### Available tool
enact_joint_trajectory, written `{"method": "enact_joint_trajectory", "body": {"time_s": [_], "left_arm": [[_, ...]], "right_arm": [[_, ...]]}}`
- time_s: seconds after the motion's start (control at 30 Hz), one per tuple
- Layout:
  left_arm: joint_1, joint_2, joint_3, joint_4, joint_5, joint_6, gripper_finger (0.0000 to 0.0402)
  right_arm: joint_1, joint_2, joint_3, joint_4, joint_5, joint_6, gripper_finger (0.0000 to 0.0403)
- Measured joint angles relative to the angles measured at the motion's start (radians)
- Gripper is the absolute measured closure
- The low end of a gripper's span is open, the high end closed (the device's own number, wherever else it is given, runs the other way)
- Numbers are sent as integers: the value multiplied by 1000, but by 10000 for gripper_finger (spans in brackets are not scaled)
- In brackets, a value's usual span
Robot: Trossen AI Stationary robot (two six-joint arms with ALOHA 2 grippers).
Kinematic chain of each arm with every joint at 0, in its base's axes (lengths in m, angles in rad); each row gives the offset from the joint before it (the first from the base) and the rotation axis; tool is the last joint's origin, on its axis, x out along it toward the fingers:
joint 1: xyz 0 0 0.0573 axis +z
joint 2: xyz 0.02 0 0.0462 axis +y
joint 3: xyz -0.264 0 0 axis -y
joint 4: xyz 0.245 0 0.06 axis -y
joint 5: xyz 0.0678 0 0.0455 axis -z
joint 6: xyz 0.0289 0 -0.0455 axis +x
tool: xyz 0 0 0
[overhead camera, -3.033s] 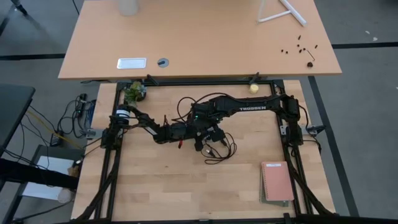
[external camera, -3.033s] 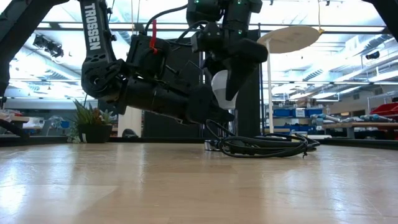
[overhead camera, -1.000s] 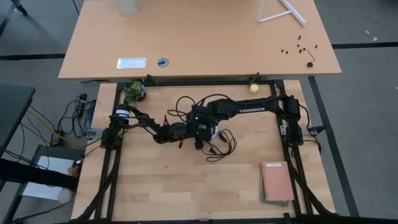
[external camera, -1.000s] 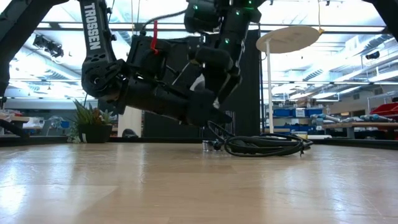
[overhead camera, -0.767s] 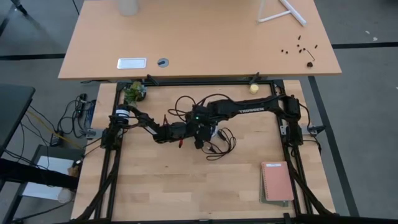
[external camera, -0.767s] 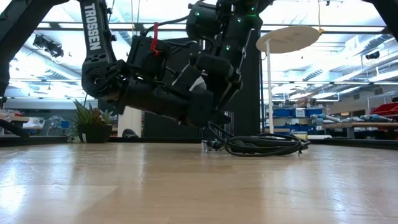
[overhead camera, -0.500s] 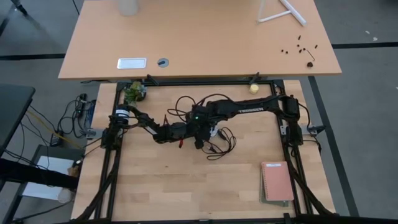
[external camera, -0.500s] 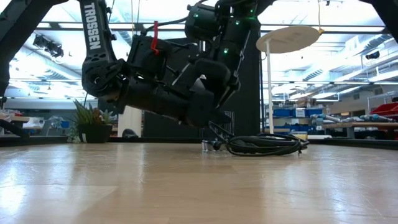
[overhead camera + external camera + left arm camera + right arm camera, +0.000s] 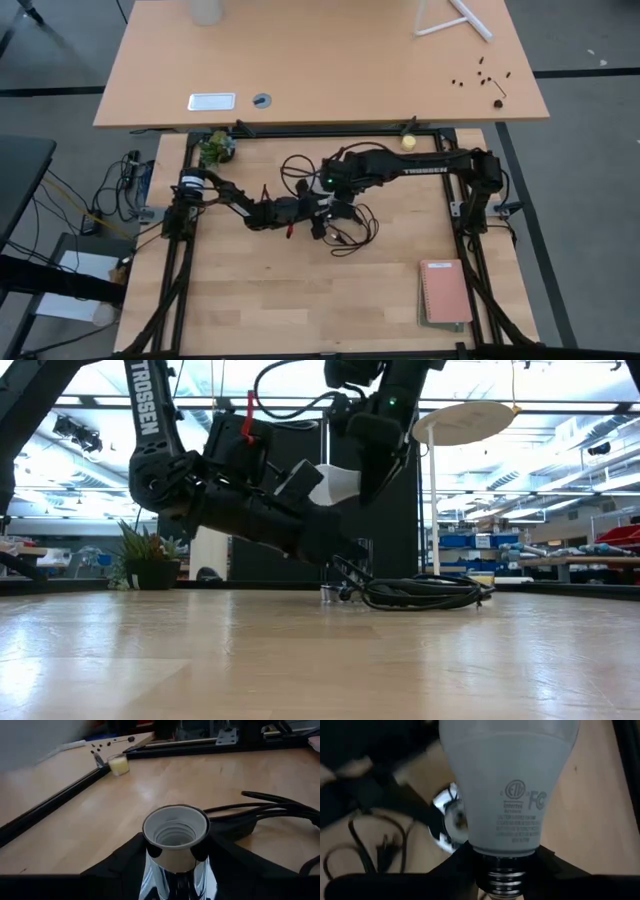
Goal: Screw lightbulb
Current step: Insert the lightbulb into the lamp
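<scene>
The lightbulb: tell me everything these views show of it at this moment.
The white, pear-shaped lightbulb has a matte, frosted-looking globe printed with small grey certification marks and text, and a silvery threaded screw base at its narrow end. The right gripper is shut on it at the threaded base, just below the globe. In the low view the bulb hangs well above the wooden table, tilted, not yet in the chrome socket with the white threaded inside, which the left gripper holds.

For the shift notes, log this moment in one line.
right gripper: shut on lightbulb, raised | left gripper: holding socket | not screwed in
</scene>
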Motion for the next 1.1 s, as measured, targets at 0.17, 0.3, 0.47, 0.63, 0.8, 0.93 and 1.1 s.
{"method": "enact_joint_trajectory", "body": {"time_s": [0.17,0.3,0.47,0.63,0.8,0.93,1.1], "left_arm": [[0,-77,-63,1,-67,34,193],[0,-140,-96,4,-88,56,193],[0,-154,-84,-67,-62,32,181],[0,-159,-66,-181,-64,-50,163],[-33,-204,-75,-227,-68,-106,163],[-52,-276,-76,-260,-147,-109,163],[-54,-344,-75,-286,-159,-93,163]], "right_arm": [[-1,0,0,-72,0,-9,293],[-3,-1,-4,-94,8,-11,293],[-12,-1,-49,-31,-1,-47,293],[-25,-29,-123,56,-10,-69,293],[-25,-96,-197,113,-29,-64,293],[-22,-200,-316,271,-49,-62,293],[-18,-326,-504,549,-119,-45,293]]}}
